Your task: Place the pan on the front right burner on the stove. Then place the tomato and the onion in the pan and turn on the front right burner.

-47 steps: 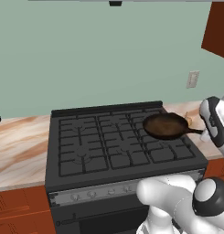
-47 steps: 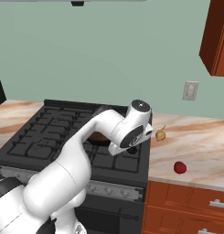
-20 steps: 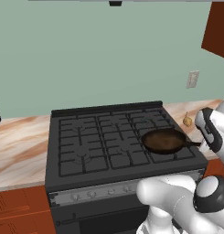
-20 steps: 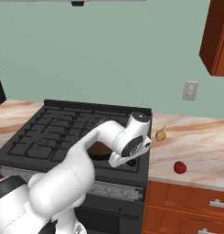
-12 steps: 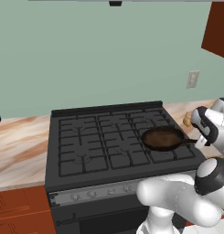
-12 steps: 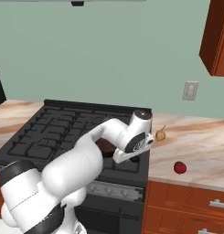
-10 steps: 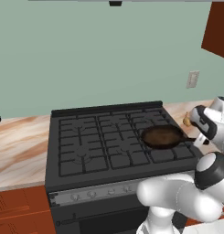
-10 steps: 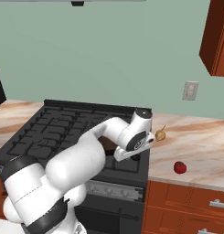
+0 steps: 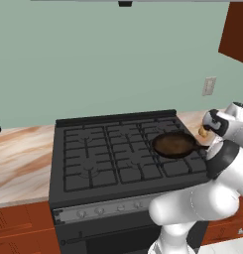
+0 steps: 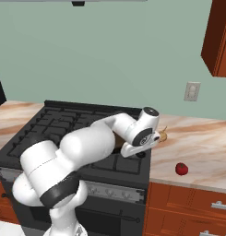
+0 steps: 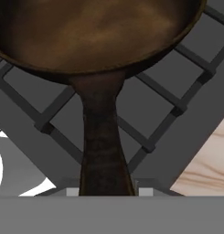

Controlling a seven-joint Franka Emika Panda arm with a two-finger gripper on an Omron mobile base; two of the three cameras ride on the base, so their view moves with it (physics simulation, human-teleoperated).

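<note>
Left base view: pan (image 9: 173, 144) on stove (image 9: 93, 163), centre right. Right base view: tomato (image 10: 181, 168) lower right, onion (image 10: 162, 136) mid-frame. Hand view: gripper (image 11: 104, 189) pinching pan handle.

Dark brown pan (image 9: 173, 144), black stove (image 9: 93, 163), red tomato (image 10: 181, 168), tan onion (image 10: 163, 136).

You are looking at a wide black gas stove (image 9: 108, 158) whose left and middle grates are lying bare, leaving open room for a gripper to pass. The round dark brown pan (image 9: 173, 145) is occupying the right side of the grates, its handle reaching toward the right edge. The white arm is crowding that right edge. On the marble counter (image 10: 204, 147) right of the stove, a tan onion (image 10: 163, 136) is sitting just beside the arm and a small red tomato (image 10: 181, 169) is lying near the front, well apart, with bare counter around it.
</note>
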